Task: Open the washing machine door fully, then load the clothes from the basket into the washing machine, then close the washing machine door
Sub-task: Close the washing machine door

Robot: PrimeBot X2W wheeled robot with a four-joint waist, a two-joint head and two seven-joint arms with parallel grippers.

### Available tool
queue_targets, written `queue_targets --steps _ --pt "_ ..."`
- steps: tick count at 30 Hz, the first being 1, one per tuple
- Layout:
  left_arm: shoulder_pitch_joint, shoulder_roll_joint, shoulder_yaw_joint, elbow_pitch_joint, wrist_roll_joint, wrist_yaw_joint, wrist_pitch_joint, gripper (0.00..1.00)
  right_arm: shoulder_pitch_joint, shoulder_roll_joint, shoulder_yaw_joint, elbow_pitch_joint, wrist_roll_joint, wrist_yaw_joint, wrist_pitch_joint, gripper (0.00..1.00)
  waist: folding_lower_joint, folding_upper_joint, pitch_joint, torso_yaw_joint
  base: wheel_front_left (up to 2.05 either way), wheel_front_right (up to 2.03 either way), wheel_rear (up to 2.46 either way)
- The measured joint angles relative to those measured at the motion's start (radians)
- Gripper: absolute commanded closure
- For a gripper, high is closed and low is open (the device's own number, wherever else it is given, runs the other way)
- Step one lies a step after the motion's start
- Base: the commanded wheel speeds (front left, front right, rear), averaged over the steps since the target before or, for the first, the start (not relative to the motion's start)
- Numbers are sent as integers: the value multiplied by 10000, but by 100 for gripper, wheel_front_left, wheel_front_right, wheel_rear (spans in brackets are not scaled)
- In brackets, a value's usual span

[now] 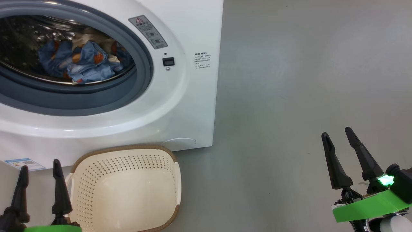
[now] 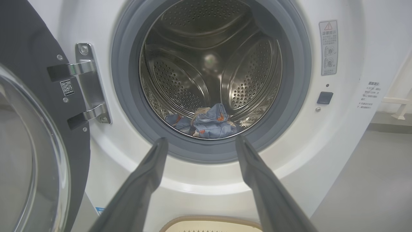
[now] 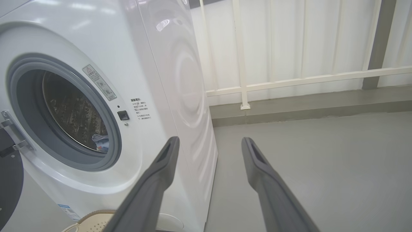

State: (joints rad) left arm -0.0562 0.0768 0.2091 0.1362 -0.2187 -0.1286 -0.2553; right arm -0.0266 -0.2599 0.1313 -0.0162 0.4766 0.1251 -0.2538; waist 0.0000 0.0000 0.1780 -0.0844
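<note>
The white washing machine (image 1: pixel 193 106) stands with its round opening uncovered. Its door (image 2: pixel 29 129) is swung wide to the left on steel hinges. The clothes (image 1: pixel 82 61), blue fabric with orange prints, lie inside the steel drum, also seen as clothes (image 2: pixel 209 124) at the drum's bottom. The cream basket (image 1: pixel 125 187) sits on the floor in front of the machine with nothing in it. My left gripper (image 1: pixel 40 169) is open at the basket's left side, and in the left wrist view the left gripper (image 2: pixel 201 141) points at the drum. My right gripper (image 1: pixel 338 132) is open over bare floor to the right.
Grey floor (image 1: pixel 305 80) stretches to the right of the machine. A white railing (image 3: pixel 289 80) runs along the wall behind the machine's right side. A small black latch socket (image 1: pixel 168 61) sits on the machine's front, right of the opening.
</note>
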Motion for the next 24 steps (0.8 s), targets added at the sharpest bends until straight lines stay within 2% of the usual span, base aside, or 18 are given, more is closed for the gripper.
queue_targets --steps 10,24 --pt "34 10 -92 -21 0 0 0 0 0 0 2 0 0 0 0 0 0 0 32 -23 -9 10 0" --pt "34 10 -77 -21 0 0 0 0 0 0 0 -6 -2 0 0 0 0 0 83 -11 -91 91 0"
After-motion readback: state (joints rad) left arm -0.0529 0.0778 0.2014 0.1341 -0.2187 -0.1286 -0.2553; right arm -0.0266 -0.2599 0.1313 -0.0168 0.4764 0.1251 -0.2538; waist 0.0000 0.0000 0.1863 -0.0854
